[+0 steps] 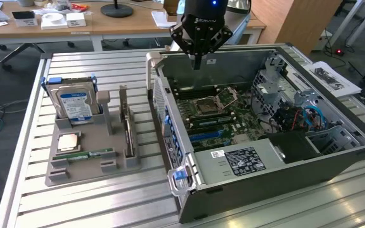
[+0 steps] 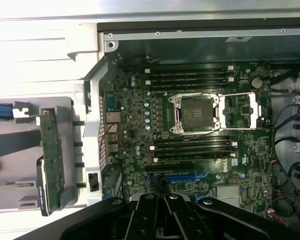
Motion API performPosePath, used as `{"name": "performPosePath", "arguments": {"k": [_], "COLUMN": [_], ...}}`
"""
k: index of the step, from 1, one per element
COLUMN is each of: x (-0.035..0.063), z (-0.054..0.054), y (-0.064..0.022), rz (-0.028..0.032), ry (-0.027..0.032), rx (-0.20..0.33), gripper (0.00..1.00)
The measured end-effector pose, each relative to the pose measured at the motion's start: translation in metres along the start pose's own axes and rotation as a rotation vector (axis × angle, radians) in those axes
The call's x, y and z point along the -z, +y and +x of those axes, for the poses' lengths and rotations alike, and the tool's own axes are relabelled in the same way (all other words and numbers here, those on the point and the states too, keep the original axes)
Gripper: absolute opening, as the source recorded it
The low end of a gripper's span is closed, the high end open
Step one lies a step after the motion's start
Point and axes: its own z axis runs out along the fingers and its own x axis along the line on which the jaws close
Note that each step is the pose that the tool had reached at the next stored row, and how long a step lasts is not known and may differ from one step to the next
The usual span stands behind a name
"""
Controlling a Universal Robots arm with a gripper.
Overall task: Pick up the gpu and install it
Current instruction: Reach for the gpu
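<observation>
While the gripper [image 1: 197, 64] hangs in the upper middle of the exterior view, its two black fingers are drawn together tip to tip and point straight down over the back edge of the open computer case [image 1: 265, 185]. In the wrist view the gripper [image 2: 165, 201] shows the same way, the fingers meeting in a narrow point above the motherboard [image 2: 135, 135].

The graphics card [image 1: 127, 128] is well apart from the gripper, toward the exterior view's left. It stands upright on its long edge in a slot of the grey holder [image 1: 81, 175], on the side nearest the case. The wrist view looks down on the graphics card [image 2: 51, 155] as a thin green strip just beside the case wall.

On the same holder, a hard drive [image 1: 74, 104] with a blue and white label stands upright at the far end. A square processor chip [image 1: 68, 141] lies flat in front of it, and a narrow memory stick [image 1: 89, 154] lies just beside the chip.

Inside the case the processor socket [image 2: 197, 112] sits open, with its metal frame swung aside. A blue slot [image 2: 187, 176] lies on the board near the fingertips. Case and holder both rest on a slatted metal table [image 1: 93, 209].
</observation>
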Motion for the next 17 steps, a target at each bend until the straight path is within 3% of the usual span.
{"name": "performPosePath", "arguments": {"k": [17], "x": [0.0003], "z": [0.03], "y": [-0.0022], "rz": [-0.0001], "ry": [0.0], "rx": [0.0], "gripper": [0.11]}}
